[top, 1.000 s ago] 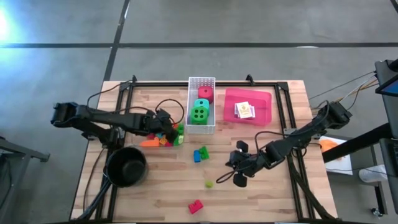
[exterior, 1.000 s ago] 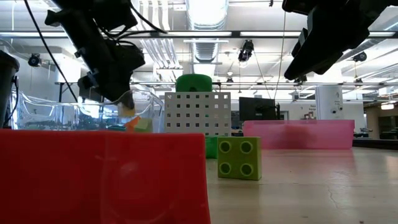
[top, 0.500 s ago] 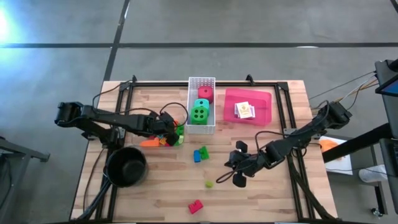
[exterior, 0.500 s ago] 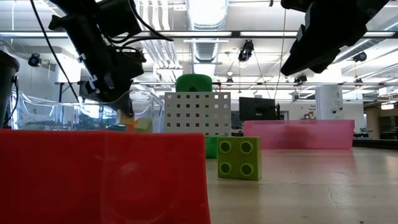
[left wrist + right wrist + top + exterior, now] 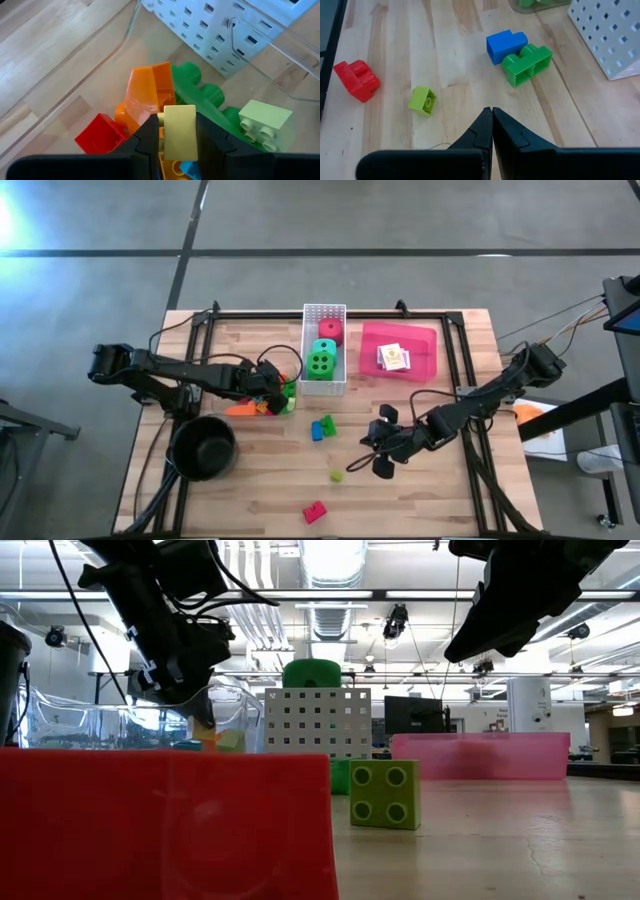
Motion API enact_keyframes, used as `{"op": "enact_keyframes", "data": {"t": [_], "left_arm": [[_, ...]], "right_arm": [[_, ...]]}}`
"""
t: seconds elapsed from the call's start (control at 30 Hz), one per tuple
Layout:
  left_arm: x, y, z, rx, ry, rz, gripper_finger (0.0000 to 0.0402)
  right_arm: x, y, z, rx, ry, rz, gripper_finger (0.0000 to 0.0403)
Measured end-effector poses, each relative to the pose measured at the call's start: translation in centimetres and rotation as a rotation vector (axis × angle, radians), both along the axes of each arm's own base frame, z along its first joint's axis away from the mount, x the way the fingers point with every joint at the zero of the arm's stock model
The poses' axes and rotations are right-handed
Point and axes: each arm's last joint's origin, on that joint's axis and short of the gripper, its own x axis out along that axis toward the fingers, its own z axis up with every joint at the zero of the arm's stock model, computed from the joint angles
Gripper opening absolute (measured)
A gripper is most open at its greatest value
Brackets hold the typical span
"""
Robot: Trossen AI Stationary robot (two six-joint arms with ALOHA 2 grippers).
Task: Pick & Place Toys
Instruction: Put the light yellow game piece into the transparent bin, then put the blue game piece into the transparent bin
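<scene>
Two claws are at work: the left claw pinches a pale yellow brick awaiting release into the clear bin, while the right claw hovers closed, empty.

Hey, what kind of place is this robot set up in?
Probably a lab or workshop hall: a wooden table on a bare concrete floor, with exposed ceiling ducts and strip lights overhead, and more benches and screens in the room behind.

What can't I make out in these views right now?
- Pack in the pink tray: print too small, high view.
- Bricks under the left tool: its fingers cover them, left wrist view.
- Dice in the basket: low view shows only one green top.
</scene>
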Motion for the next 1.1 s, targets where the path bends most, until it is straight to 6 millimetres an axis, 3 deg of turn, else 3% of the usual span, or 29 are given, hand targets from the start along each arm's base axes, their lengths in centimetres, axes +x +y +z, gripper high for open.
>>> {"op": "enact_keyframes", "data": {"t": [0.13, 0.4, 0.63, 0.8, 1.1], "left_arm": [[0.0, 0.0, 0.0, 0.0, 0.0, 0.001, 0.01], [0.3, 0.0, 0.1, -0.002, -0.039, 0.006, 0.021], [0.5, 0.0, 0.2, -0.002, -0.061, 0.005, 0.0268], [0.6, 0.0, 0.6, 0.027, -0.041, -0.053, 0.0285], [2.7, -2.5, 4.6, 0.083, -0.136, -0.24, 0.0287]], "right_arm": [[0.0, 0.0, 0.0, 0.001, 0.0, -0.001, 0.0008], [0.0, 0.0, 0.0, -0.002, 0.001, 0.001, 0.0008], [0.0, 0.0, 0.0, -0.003, 0.002, 0.0, 0.0008], [0.0, 0.0, -0.1, -0.003, 0.003, 0.0, 0.0008], [-0.1, -0.1, -0.1, -0.01, 0.008, 0.004, 0.0008]]}}
